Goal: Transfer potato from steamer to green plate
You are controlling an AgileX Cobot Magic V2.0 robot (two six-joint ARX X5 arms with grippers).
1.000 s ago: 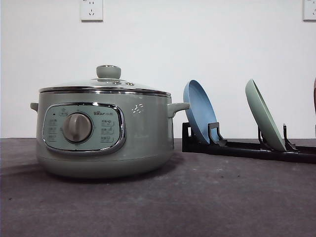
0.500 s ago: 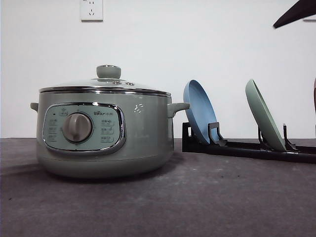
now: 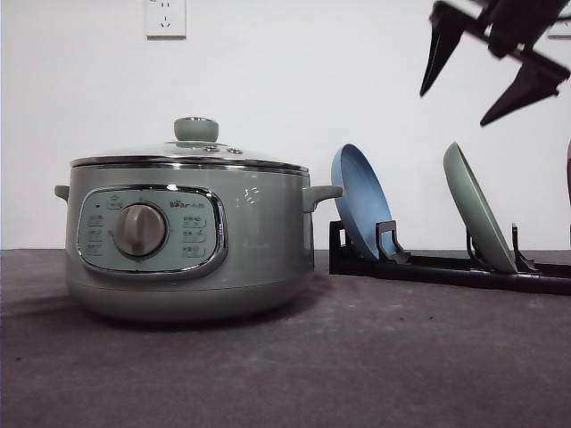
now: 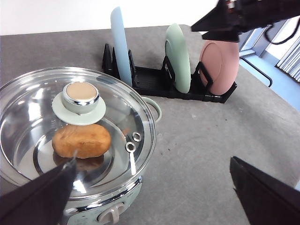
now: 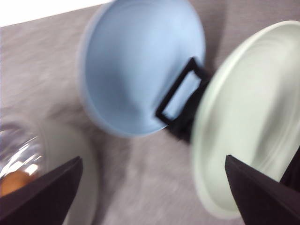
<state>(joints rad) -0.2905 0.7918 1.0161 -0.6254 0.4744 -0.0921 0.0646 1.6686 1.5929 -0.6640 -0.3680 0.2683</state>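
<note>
Right end effector (image 3: pixel 492 78) raised high, fingers spread; left end effector (image 4: pixel 154 187) spread.

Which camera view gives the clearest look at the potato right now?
The left wrist view: the potato lies whole under the steamer's glass lid. The right wrist view catches a blurred orange sliver of it at the edge. In the front view the steamer wall hides it.

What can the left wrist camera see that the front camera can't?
The left wrist view looks down through the glass lid and shows the potato lying inside the pot. The front view looks from the side instead, so it gives you the silver dial on the control panel and a wall socket above. Both views take in the steamer, its lid knob, and the blue plate and green plate standing in the black rack.
</note>
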